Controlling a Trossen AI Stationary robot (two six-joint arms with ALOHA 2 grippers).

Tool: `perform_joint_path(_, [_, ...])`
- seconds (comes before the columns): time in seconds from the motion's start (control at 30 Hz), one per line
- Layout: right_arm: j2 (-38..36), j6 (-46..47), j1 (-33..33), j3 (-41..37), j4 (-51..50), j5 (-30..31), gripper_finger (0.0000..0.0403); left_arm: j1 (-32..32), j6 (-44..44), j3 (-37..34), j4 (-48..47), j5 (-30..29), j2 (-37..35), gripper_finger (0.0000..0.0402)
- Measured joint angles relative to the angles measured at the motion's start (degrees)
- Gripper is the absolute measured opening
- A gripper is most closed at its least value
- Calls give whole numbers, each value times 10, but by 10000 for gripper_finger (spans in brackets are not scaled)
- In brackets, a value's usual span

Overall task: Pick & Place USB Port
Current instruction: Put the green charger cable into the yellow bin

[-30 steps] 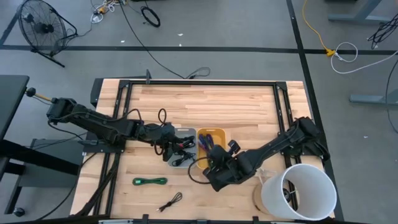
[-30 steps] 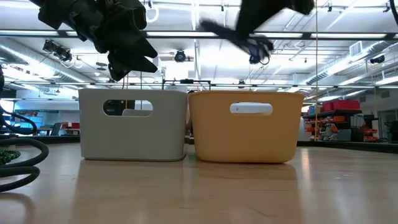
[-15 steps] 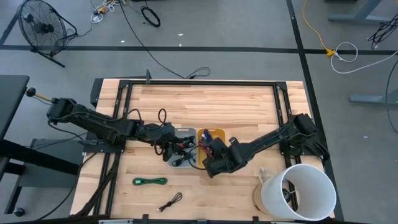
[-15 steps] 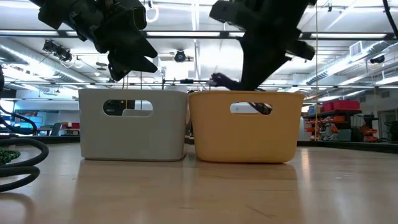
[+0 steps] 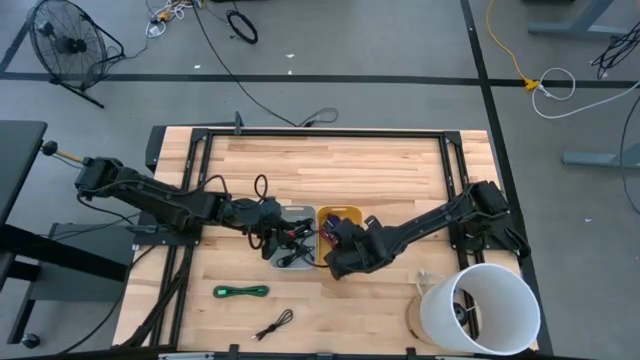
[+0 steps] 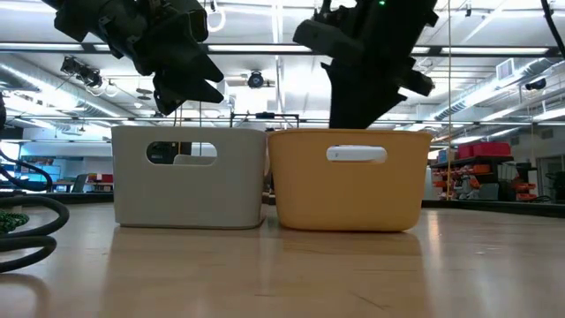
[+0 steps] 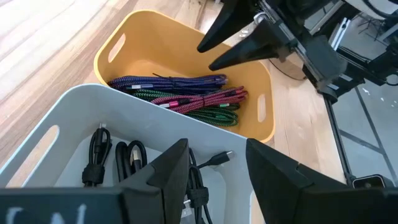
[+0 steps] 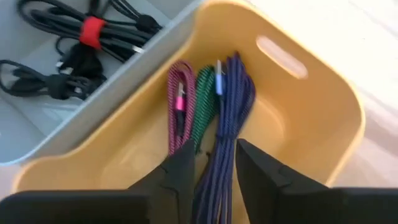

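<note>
Reaching over the yellow bin (image 5: 341,222) from the right side of the counter (image 5: 330,165), the right gripper (image 8: 207,167) hangs just above the braided cables. Its fingers (image 8: 176,174) stand narrowly apart with the purple cable (image 8: 231,112) running up between them; cannot tell if they pinch it. Pink cable (image 8: 179,102) and green cable (image 8: 203,96) lie beside the purple one on the bin floor.

Left gripper (image 7: 214,168) hangs over the grey bin (image 5: 290,240), fingers parted, nothing between them. Black cables (image 7: 115,158) lie coiled in that bin, one bundle tied with a red strap (image 8: 92,28).

Bins stand side by side, touching, near counter centre. In the low view both grippers sit above the rims.

Loose on the counter near the front edge: a green cable coil (image 5: 241,291) and a small black cable (image 5: 273,324). White bucket (image 5: 485,308) at the front right corner.
</note>
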Motion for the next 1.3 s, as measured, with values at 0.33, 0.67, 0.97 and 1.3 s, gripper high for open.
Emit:
perform_joint_path(0.33, [-41, -101, -13, 0, 32, 4, 109, 0, 2, 0, 0, 33, 0, 167])
perform_joint_path(0.67, [-84, -141, -8, 1, 45, 4, 98, -103, -22, 0, -88, 104, 0, 130])
perform_joint_path(0.97, [-84, -155, -7, 1, 54, 2, 98, -268, -203, 0, -111, 108, 0, 103])
perform_joint_path(1.3, [-84, -156, -7, 1, 78, 8, 96, -347, -315, 0, -233, 52, 0, 103])
